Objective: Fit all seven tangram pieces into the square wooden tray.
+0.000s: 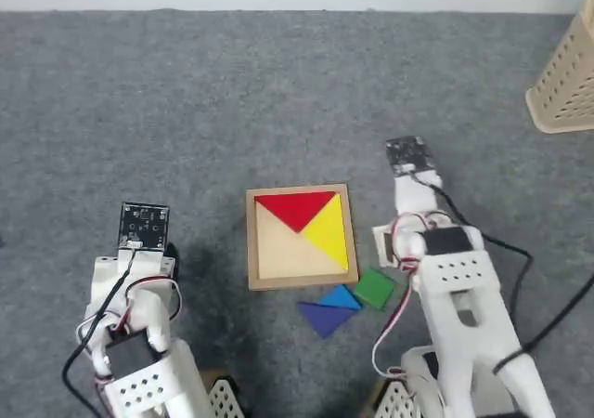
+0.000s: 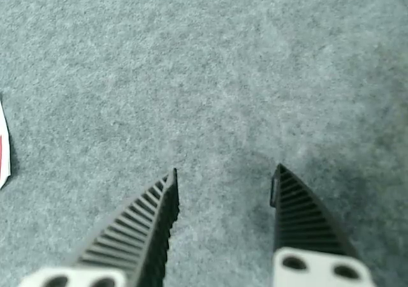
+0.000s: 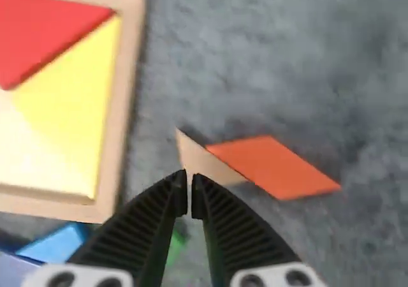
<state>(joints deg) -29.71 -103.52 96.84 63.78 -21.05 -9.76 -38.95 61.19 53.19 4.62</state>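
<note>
The square wooden tray (image 1: 252, 241) lies mid-table with a red triangle (image 1: 295, 208) and a yellow triangle (image 1: 329, 234) fitted inside. Just in front of it lie a light blue triangle (image 1: 339, 297), a dark blue triangle (image 1: 325, 318) and a green square (image 1: 375, 288). In the right wrist view an orange parallelogram (image 3: 271, 166) rests on the carpet beside the tray (image 3: 127, 108), a pale wooden triangle lying against it. My right gripper (image 3: 190, 183) is shut, its tips at that pale triangle. My left gripper (image 2: 223, 178) is open over bare carpet, left of the tray.
Grey carpet covers the table. A beige slatted basket (image 1: 566, 74) stands at the far right corner. A white and red object (image 2: 3, 147) peeks in at the edge of the left wrist view. Cables hang along the right arm (image 1: 464, 297).
</note>
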